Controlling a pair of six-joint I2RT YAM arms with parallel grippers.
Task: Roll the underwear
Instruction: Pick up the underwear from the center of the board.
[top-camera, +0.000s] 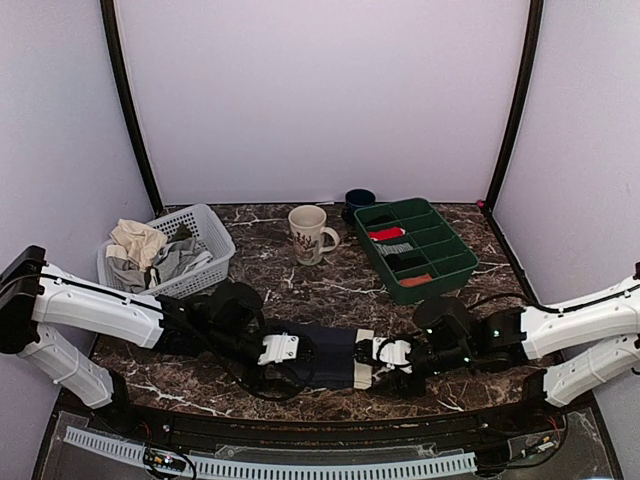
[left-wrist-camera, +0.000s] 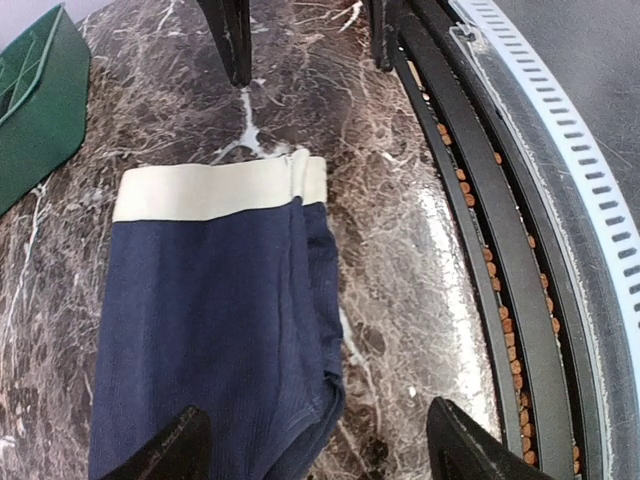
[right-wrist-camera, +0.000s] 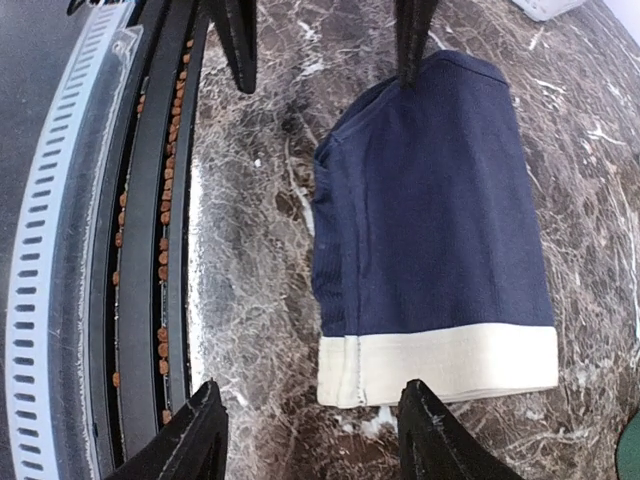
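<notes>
The underwear (top-camera: 332, 352) lies flat on the marble table (top-camera: 300, 290) near the front edge, dark navy with a cream waistband (top-camera: 364, 372) at its right end. My left gripper (top-camera: 302, 350) is open at the navy end. In the left wrist view its jaws (left-wrist-camera: 315, 450) straddle the cloth's near edge, one fingertip (left-wrist-camera: 165, 450) over the navy cloth (left-wrist-camera: 210, 330), the other over bare marble. My right gripper (top-camera: 364, 360) is open at the waistband end. In the right wrist view (right-wrist-camera: 312, 440) it stands just short of the waistband (right-wrist-camera: 450, 360), with the near corner between its jaws.
A white basket (top-camera: 200, 278) of clothes stands at the back left. A cream mug (top-camera: 308, 233) and a dark blue cup (top-camera: 358, 200) stand at the back centre. A green divided tray (top-camera: 440, 282) with small rolled bundles is at the back right. A black rail (left-wrist-camera: 520, 300) runs along the table's front edge.
</notes>
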